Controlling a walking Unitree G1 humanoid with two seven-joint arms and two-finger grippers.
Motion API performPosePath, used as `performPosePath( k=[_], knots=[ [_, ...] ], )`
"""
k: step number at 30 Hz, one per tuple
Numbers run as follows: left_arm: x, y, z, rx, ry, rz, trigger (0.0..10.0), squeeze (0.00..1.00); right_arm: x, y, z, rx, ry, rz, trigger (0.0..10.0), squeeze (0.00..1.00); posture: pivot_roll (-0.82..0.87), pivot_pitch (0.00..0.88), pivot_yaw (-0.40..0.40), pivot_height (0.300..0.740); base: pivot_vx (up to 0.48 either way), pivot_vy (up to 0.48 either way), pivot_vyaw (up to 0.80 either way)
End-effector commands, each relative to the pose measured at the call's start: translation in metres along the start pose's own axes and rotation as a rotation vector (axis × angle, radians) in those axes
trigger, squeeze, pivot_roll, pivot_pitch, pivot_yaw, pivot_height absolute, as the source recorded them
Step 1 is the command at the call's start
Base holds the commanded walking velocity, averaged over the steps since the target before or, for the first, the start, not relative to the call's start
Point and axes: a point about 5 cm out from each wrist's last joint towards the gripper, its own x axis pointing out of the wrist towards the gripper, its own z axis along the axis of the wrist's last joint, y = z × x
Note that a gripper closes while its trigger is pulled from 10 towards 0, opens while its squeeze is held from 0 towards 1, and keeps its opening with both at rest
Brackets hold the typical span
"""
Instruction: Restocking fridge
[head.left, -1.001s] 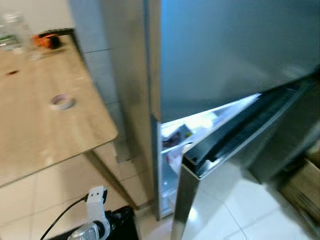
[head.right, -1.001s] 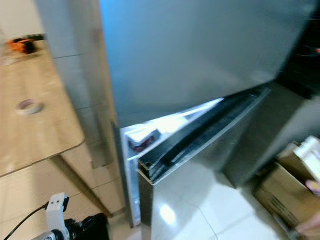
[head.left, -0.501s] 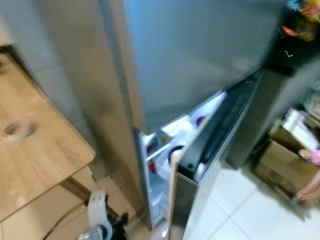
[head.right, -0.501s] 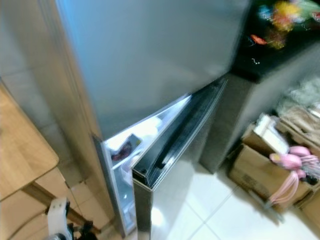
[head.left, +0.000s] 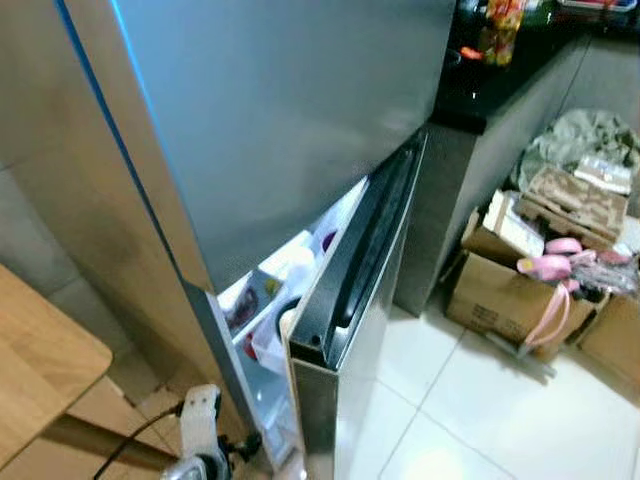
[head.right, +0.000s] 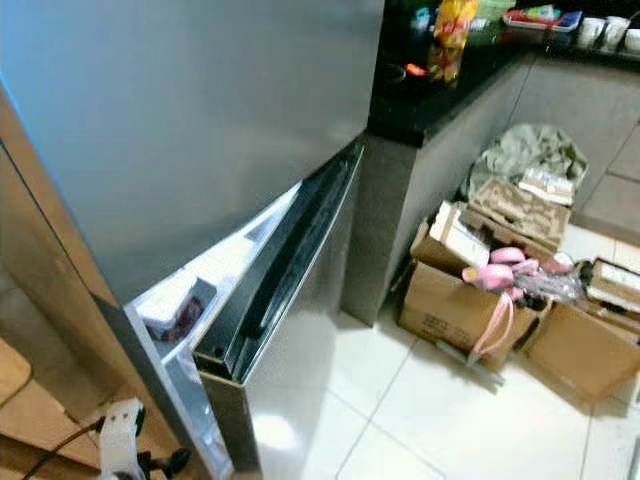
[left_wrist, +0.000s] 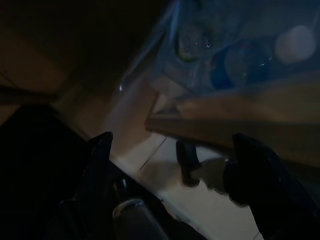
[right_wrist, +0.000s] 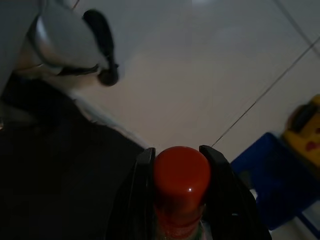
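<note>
Your right gripper is grasping a red-capped bottle, jaws clenched on its neck, low over the floor. Your left gripper is hanging released. The view is swinging right; the fridge's lower door is standing ajar, shelves lit, ready for loading.

— Where is the left arm?
— It hangs low at the robot's left side; its silver wrist with a white mount and a black cable shows at the bottom edge of the head views.
— And its gripper?
— The left gripper has its two black fingers spread wide apart, with nothing between them.
— The right one?
— The right gripper points down, its fingers pressed against both sides of a red-capped bottle.
</note>
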Motion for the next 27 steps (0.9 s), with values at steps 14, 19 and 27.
performPosePath(
  k=[14,19,27],
  knots=[
    [-0.001,0.003,-0.008,-0.027,0.016,0.067,10.0,0.0,0.0,0.004,0.001,0.01,-0.018,0.02,10.0,0.0,-0.05,0.0,0.015,0.74,0.0,-0.136,0.0],
    [0.0,0.001,0.001,-0.055,-0.018,0.039,10.0,0.0,0.001,0.01,0.005,0.008,-0.023,0.027,10.0,0.0,-0.05,0.0,0.01,0.74,0.0,0.0,0.0],
    [0.007,-0.01,0.023,-0.061,-0.087,-0.055,10.0,0.0,0.002,0.013,0.008,0.0,-0.027,0.033,10.0,0.0,-0.05,0.0,0.008,0.74,0.0,0.0,0.0]
  ],
)
